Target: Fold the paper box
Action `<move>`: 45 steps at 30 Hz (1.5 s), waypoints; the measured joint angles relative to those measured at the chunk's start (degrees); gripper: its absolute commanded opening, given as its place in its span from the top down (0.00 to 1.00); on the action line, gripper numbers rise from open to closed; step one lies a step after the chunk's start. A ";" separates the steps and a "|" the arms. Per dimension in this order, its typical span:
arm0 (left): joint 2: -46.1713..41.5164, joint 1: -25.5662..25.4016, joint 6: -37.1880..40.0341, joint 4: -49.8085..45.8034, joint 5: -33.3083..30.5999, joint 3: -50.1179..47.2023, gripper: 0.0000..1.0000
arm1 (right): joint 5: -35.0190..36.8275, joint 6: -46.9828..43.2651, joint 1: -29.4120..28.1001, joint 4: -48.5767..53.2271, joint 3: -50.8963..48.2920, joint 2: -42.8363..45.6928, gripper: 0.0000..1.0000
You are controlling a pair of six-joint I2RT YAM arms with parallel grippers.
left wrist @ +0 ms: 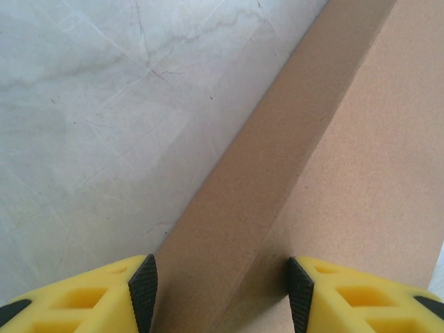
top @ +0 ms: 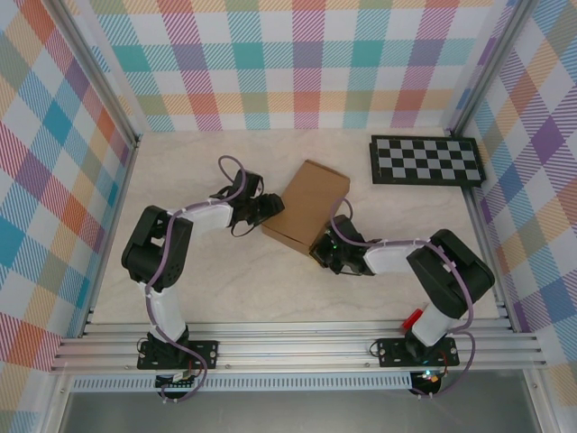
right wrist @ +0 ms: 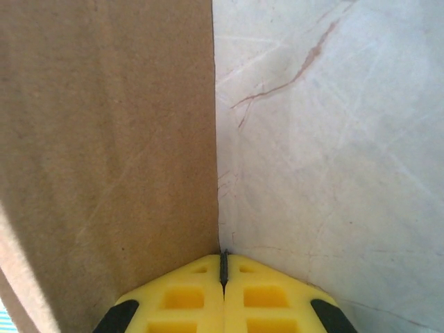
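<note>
The paper box (top: 308, 206) is a closed brown cardboard box lying at an angle in the middle of the table. My left gripper (top: 270, 209) is at its left end. In the left wrist view this gripper (left wrist: 222, 291) stands open, its black pads (left wrist: 143, 291) set either side of the ridge where the box's side wall (left wrist: 236, 208) meets its top. My right gripper (top: 323, 248) is at the box's near right corner. In the right wrist view it (right wrist: 223, 260) is shut with nothing between its fingers, its tip at the foot of the box wall (right wrist: 104, 139).
A black-and-white checkerboard panel (top: 425, 160) lies at the back right. A small red object (top: 412, 317) sits beside the right arm's base. Plaid walls enclose the marbled tabletop (top: 207, 149) on three sides, with an aluminium rail (top: 297, 347) along the near edge.
</note>
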State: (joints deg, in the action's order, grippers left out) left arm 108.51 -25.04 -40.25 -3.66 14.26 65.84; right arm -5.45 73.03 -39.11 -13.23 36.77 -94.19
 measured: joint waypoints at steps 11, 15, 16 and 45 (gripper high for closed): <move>6.25 3.54 10.69 -16.92 4.31 14.34 0.39 | 7.61 -20.68 3.78 20.15 0.28 26.58 0.70; 5.35 5.66 12.85 -21.29 2.99 14.93 0.28 | 7.89 -35.54 10.78 29.59 7.10 26.23 0.54; 4.46 6.14 13.11 -22.53 1.90 14.60 0.26 | 8.02 -39.89 12.22 31.10 10.21 24.57 0.51; -4.76 -2.12 -2.99 -9.16 -2.51 -0.39 0.14 | -11.32 -69.13 24.92 38.12 56.83 -26.95 0.33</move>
State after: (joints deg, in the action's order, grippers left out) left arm 103.74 -27.16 -43.24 -12.82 11.75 65.45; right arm -16.78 3.90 -14.20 24.88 93.60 -121.14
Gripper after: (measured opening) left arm 0.863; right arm 0.669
